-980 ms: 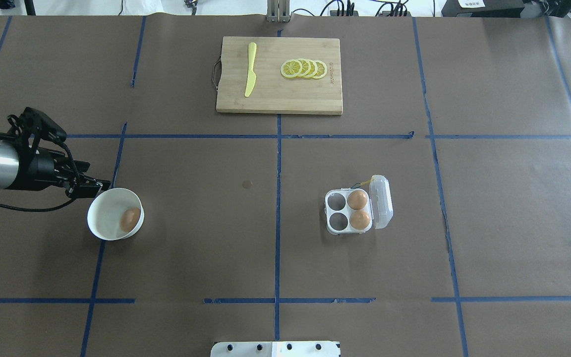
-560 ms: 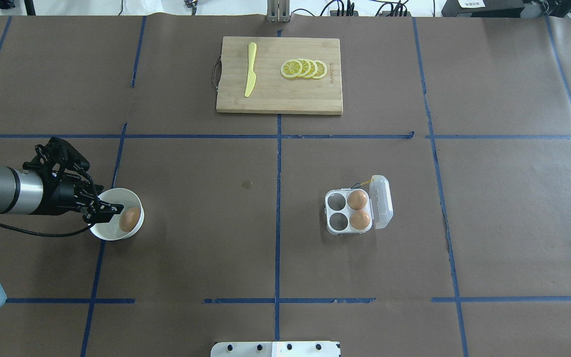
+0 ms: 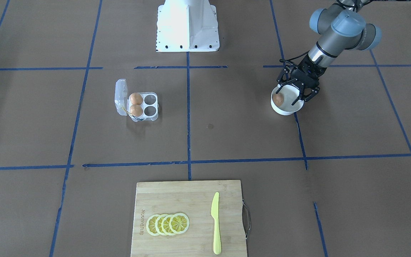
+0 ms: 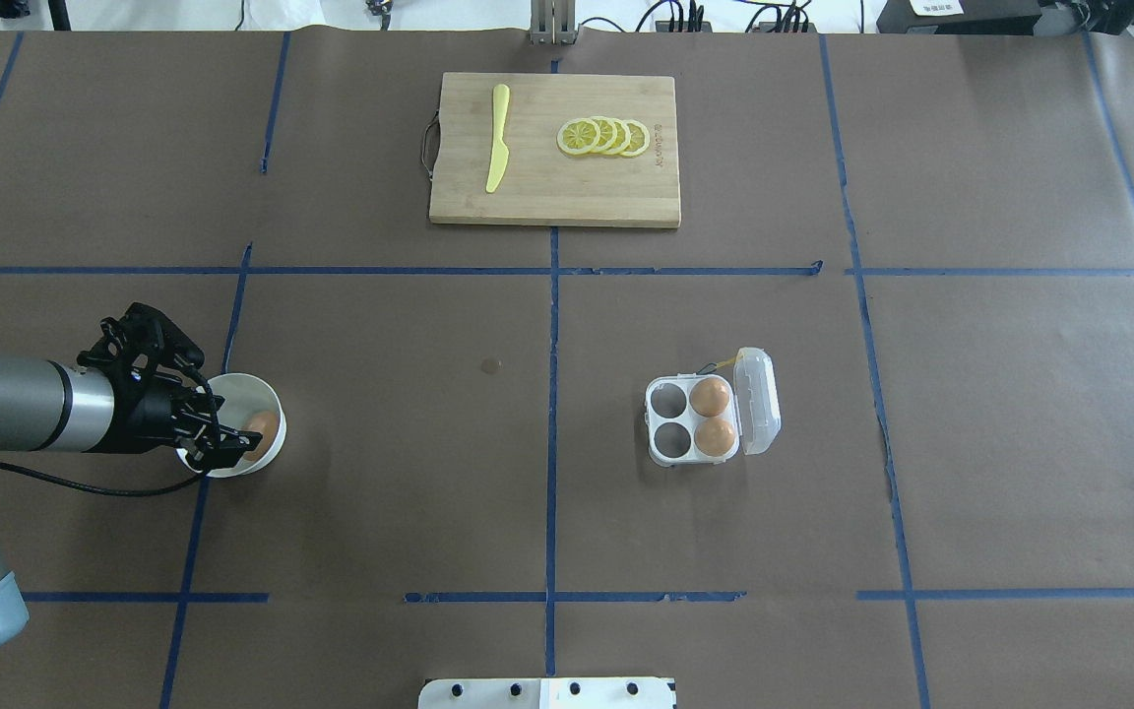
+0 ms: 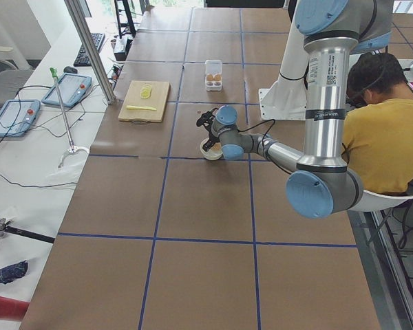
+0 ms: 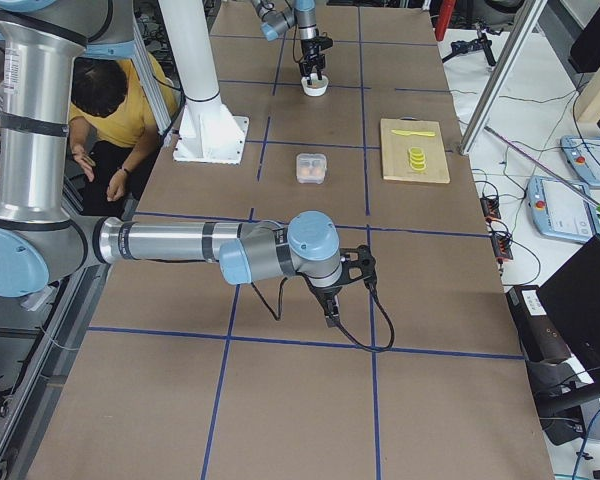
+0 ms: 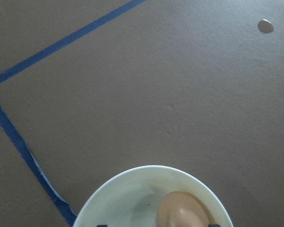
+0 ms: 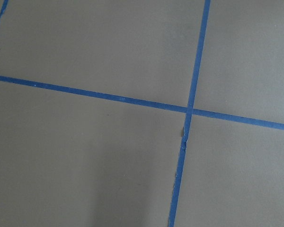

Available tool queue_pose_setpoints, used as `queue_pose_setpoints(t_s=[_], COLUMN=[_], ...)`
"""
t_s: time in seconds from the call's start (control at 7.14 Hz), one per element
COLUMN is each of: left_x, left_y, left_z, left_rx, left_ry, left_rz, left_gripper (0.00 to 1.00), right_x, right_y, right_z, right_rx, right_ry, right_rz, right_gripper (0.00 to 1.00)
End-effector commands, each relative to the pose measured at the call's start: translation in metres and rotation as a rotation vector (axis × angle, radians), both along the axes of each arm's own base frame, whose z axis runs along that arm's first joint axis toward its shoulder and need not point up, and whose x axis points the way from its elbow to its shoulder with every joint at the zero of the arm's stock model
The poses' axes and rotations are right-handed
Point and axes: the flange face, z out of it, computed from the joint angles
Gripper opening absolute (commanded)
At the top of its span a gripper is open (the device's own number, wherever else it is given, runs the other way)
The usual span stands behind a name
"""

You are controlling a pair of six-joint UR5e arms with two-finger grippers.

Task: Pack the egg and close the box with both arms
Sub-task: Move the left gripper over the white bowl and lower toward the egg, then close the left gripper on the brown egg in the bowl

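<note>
Moved in over the last 1 s: left gripper (image 4: 224,440), from beside the far-left rim down into the round white bowl (image 4: 254,394). Jaws spread wide, holding nothing. Black tips dipped inside the rim, with 1 smooth tan-brown egg (image 4: 262,427) lying against the bowl's right wall, seemingly between the tips, though contact is hard to judge. Glossy, thick-walled bowl, on the left side of the table (image 4: 380,492).

Well to the right, the box (image 4: 655,425): clear plastic with 4 round cups. Hinged lid (image 4: 760,402) thrown open to the right, thin yellow band at its far corner, and 2 look-alike eggs (image 4: 711,396) in the right-hand cups.

Toward the far edge, a rectangular bamboo cutting board (image 4: 547,197) with a yellow plastic knife (image 4: 498,138) and 4 overlapped lemon slices (image 4: 604,136).

Matte brown paper over the whole table, gridded with blue tape.

Right gripper (image 6: 332,305) high over the paper toward the right end; cannot tell how far open.

Operator (image 5: 382,148) in a yellow shirt seated behind the robot.
</note>
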Motion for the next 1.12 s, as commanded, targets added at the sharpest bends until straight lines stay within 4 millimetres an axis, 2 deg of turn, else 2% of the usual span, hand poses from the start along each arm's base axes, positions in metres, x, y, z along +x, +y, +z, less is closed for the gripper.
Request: queue_pose_setpoints(t_s=[0.0,0.28,0.98], left_x=[0.006,0.017,0.023], left_y=[-0.002,-0.009,-0.014], left_z=[0.003,0.001,0.004], left_rx=[-0.004,-0.003,-0.006], left_ry=[-0.005,-0.002,-0.007], left_rz=[0.002,0.002,0.002], left_gripper=[0.71,0.71,0.7], right_x=[0.0,0.0,0.0], right_y=[0.0,0.0,-0.001], right_z=[0.001,0.004,0.003], right_rx=[-0.001,-0.006,-0.004], right_ry=[0.0,0.002,0.002], right_rz=[-0.001,0.0,0.0], right_gripper=[1.0,1.0,1.0])
